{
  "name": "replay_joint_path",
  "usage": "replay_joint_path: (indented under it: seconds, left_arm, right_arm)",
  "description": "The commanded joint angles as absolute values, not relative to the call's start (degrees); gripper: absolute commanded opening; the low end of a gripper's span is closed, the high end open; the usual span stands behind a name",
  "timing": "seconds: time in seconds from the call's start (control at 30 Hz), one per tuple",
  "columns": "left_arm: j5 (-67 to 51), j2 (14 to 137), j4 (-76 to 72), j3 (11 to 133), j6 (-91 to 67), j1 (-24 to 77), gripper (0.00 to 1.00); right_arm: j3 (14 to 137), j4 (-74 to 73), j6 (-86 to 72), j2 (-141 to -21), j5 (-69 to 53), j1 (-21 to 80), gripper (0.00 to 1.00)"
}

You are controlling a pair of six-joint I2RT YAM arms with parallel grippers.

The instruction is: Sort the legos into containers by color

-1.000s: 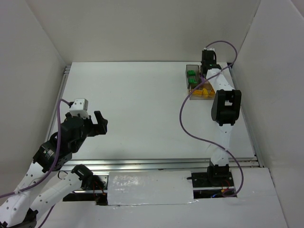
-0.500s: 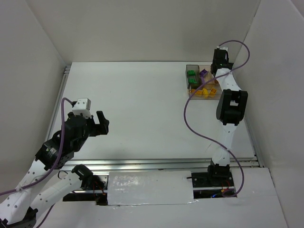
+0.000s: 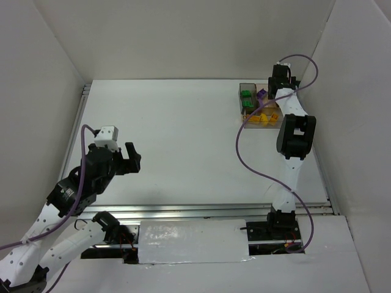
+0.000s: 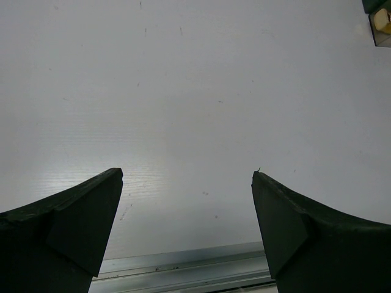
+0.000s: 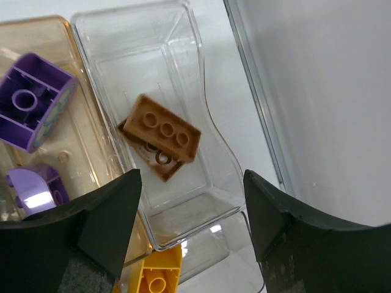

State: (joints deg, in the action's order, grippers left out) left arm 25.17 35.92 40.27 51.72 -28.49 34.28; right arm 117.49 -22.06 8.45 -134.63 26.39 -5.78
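Note:
The containers (image 3: 243, 90) stand at the table's far right and hold green legos (image 3: 247, 101), a purple lego (image 3: 261, 94) and yellow legos (image 3: 259, 118). My right gripper (image 3: 274, 91) hovers over their right end. In the right wrist view it (image 5: 192, 176) is open and holds nothing. Below it, two stacked brown legos (image 5: 162, 134) lie in a clear compartment (image 5: 201, 73). Purple legos (image 5: 30, 101) fill the amber compartment to the left, and a yellow lego (image 5: 156, 274) shows at the bottom edge. My left gripper (image 3: 129, 160) is open and empty over bare table near the front left.
White walls close in the table on three sides. The right wall (image 5: 330, 91) runs just beside the tray. A metal rail (image 4: 183, 268) lines the near table edge. A purple cable (image 3: 244, 159) loops off the right arm. A tray corner (image 4: 380, 21) shows in the left wrist view.
My right gripper has opened, having been shut a moment ago, and its wrist has shifted right over the tray's end. The left arm has barely moved.

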Motion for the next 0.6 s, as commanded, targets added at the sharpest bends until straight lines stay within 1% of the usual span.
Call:
replay_joint_path:
  seconds: [0.0,0.17,0.27,0.33,0.37,0.4,0.43,0.47,0.5,0.53,0.57]
  left_arm:
    - [24.61,36.39,38.50,51.77,-27.42,34.45,0.99]
    - [25.40,37.09,38.85,52.03,-27.60,34.45,1.00]
    - [26.89,37.88,38.85,52.38,-28.04,34.02,1.00]
    - [27.59,39.54,38.32,52.82,-28.30,32.79,1.00]
    - [27.08,40.59,38.32,53.08,-28.39,30.26,1.00]
    - [25.59,41.74,38.06,53.78,-28.48,28.49,1.00]
    - [22.97,44.01,38.23,54.22,-28.82,27.00,1.00]
    - [21.81,45.16,38.15,54.49,-29.70,24.29,0.99]
    - [20.67,46.39,37.88,55.45,-29.97,22.69,1.00]
    - [19.61,48.49,37.97,56.07,-30.06,21.02,1.00]
    - [18.38,49.56,38.14,56.77,-30.49,17.35,0.99]
  right_arm:
    - [122.51,-22.41,6.77,-133.60,25.84,-5.54,0.75]
    - [123.22,-26.18,2.12,-128.42,21.29,-4.92,0.76]
    - [121.30,-30.47,-3.68,-121.84,19.17,-3.61,0.76]
    - [118.05,-32.33,-9.28,-114.64,14.61,-2.56,0.77]
    - [112.12,-32.95,-10.53,-111.39,12.41,-1.94,0.82]
    - [107.88,-31.91,-11.50,-104.22,9.87,-1.15,0.85]
    - [103.84,-30.86,-12.64,-100.67,9.58,1.64,0.86]
    - [96.49,-29.54,-13.18,-93.50,9.67,2.97,0.91]
    - [93.55,-29.79,-13.79,-90.21,11.23,4.29,0.97]
    - [91.08,-31.10,-14.93,-87.30,12.03,7.26,0.98]
    - [85.92,-31.46,-15.46,-81.27,12.91,8.77,1.00]
